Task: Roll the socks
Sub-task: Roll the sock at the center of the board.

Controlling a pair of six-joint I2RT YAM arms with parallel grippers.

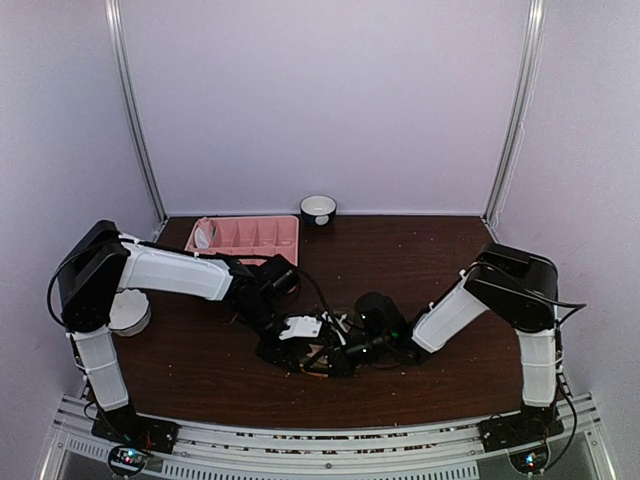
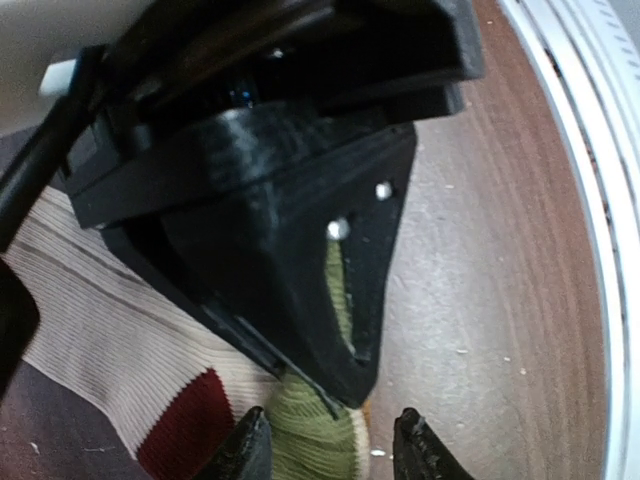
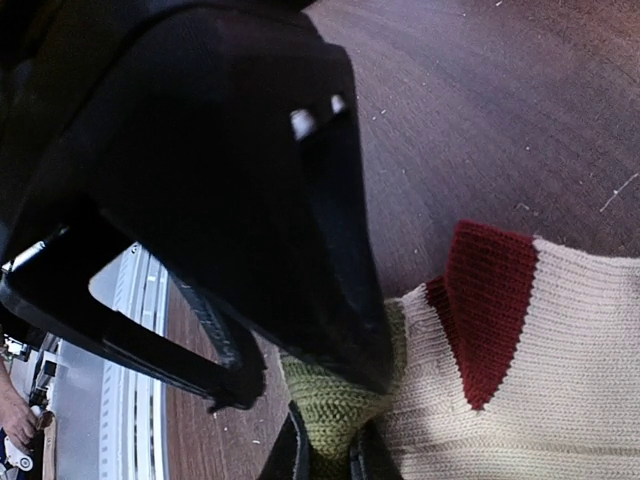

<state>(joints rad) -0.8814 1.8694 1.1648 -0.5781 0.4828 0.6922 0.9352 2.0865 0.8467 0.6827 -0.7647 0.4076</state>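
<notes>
my right pincer clamps the olive toe of the cream ribbed sock; my left pincer gapes astride it; rolling looks barely begun.

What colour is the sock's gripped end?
Olive green sock end, beside a maroon patch; clearest in right wrist view.
</notes>
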